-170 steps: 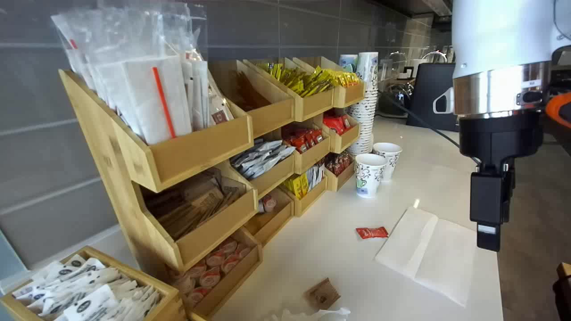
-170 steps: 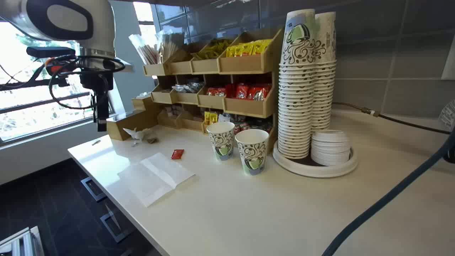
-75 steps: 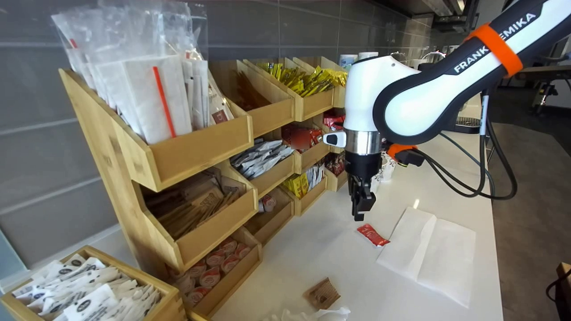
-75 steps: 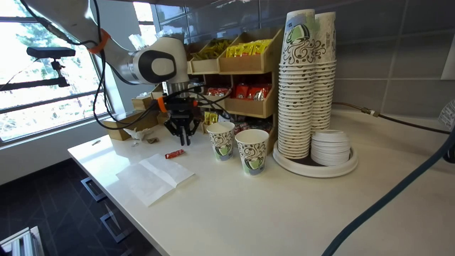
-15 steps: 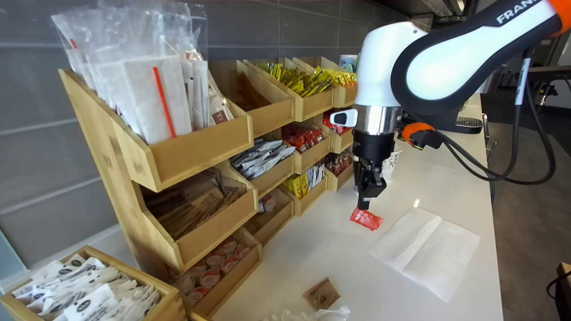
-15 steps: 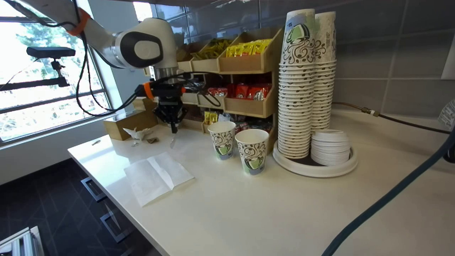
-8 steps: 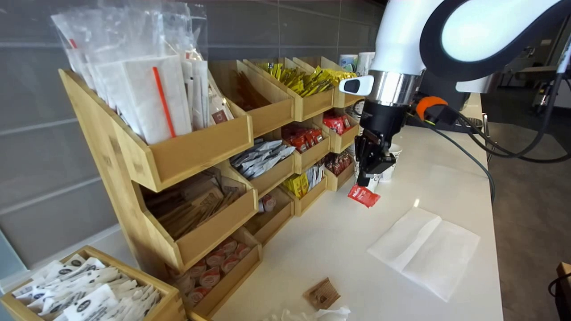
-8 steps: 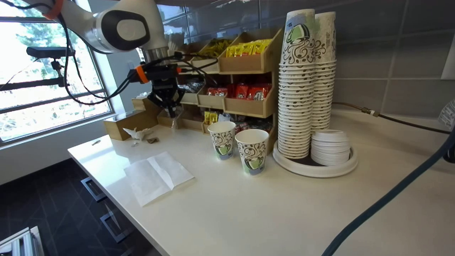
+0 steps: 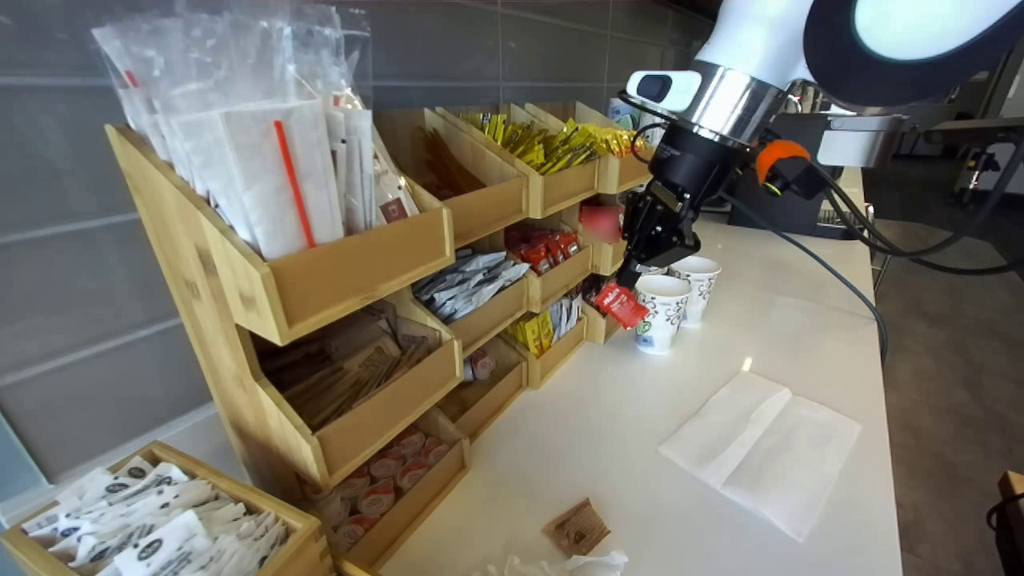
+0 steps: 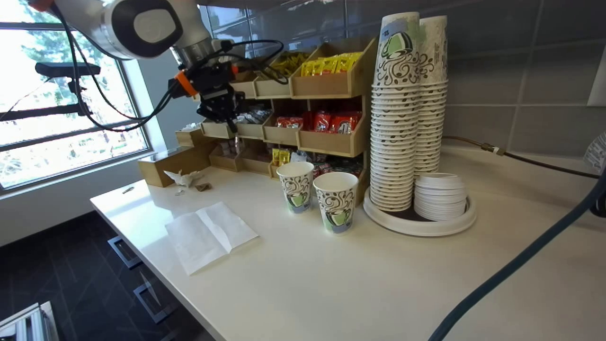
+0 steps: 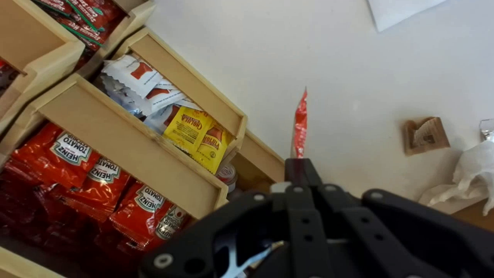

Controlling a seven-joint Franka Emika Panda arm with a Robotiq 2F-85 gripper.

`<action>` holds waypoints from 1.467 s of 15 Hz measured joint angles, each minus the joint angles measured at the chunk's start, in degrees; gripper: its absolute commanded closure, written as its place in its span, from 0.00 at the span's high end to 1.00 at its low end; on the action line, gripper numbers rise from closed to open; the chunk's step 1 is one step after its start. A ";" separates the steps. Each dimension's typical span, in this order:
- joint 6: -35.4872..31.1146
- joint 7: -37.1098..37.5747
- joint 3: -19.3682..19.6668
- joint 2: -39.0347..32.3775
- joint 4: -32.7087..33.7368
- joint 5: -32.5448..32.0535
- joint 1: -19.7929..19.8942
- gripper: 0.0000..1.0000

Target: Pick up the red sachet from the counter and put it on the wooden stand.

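The red sachet (image 9: 621, 305) hangs in the air above the counter (image 9: 544, 472), pinched at its upper end by my gripper (image 9: 628, 276). My arm's wrist is tilted, so the packet slants in that exterior view, with a paper cup behind it. In the wrist view the sachet (image 11: 300, 123) shows edge-on, sticking out from the closed fingertips of the gripper (image 11: 303, 166). The wooden stand (image 9: 368, 264) rises along the wall, its compartments filled with packets. Ketchup and yellow packets fill the stand's bins (image 11: 131, 144) left of my gripper in the wrist view.
Two paper cups (image 10: 296, 189) stand before the rack, close to my gripper. Tall cup stacks (image 10: 395, 142) are at the rack's end. A white paper sheet (image 9: 764, 452) and a small brown packet (image 9: 578, 528) lie on the counter.
Earlier the sachet lay on the counter, apart from my gripper. Now it is held; over the last second gripper and sachet have risen and tilted toward the stand.
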State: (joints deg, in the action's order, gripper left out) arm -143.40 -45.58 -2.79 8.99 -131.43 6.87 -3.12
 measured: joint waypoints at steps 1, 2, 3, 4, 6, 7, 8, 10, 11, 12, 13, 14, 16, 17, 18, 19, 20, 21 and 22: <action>-0.17 0.02 0.15 0.00 -0.08 0.09 -0.03 0.01; -0.23 0.02 0.26 0.00 -0.16 0.11 -0.04 0.01; -0.28 0.02 0.29 0.00 -0.22 0.14 -0.05 0.00; -0.33 0.03 0.30 0.00 -0.26 0.15 -0.05 0.00; -1.17 -0.67 0.68 -0.01 -0.18 0.73 -0.58 0.00; -2.11 -1.58 1.03 0.01 -0.07 1.40 -1.01 0.00; -3.34 -2.86 1.36 0.06 0.09 2.15 -1.41 0.00; -6.22 -5.82 2.08 0.33 0.39 3.01 -1.99 0.00; -7.73 -7.42 2.52 0.45 0.48 3.25 -2.24 0.00; -9.19 -9.34 3.01 0.50 0.55 3.61 -2.55 0.00; -10.51 -11.44 3.48 0.49 0.59 4.21 -2.87 0.00; -11.64 -13.48 3.94 0.49 0.59 4.97 -3.24 0.00; -13.32 -17.92 4.60 0.47 0.59 7.25 -3.87 0.00; -14.10 -20.20 4.87 0.42 0.59 8.49 -4.20 0.00; -14.78 -22.51 5.18 0.40 0.59 9.71 -4.57 0.00; -15.49 -24.73 5.41 0.38 0.60 10.82 -4.87 0.00; -16.15 -27.02 5.71 0.35 0.62 12.00 -5.26 0.00; -16.62 -29.28 6.00 0.32 0.67 13.06 -5.64 0.00; -16.91 -31.55 6.27 0.27 0.78 14.09 -5.99 0.00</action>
State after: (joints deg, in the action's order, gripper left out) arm -160.31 -77.13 3.48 9.26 -130.65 20.96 -9.11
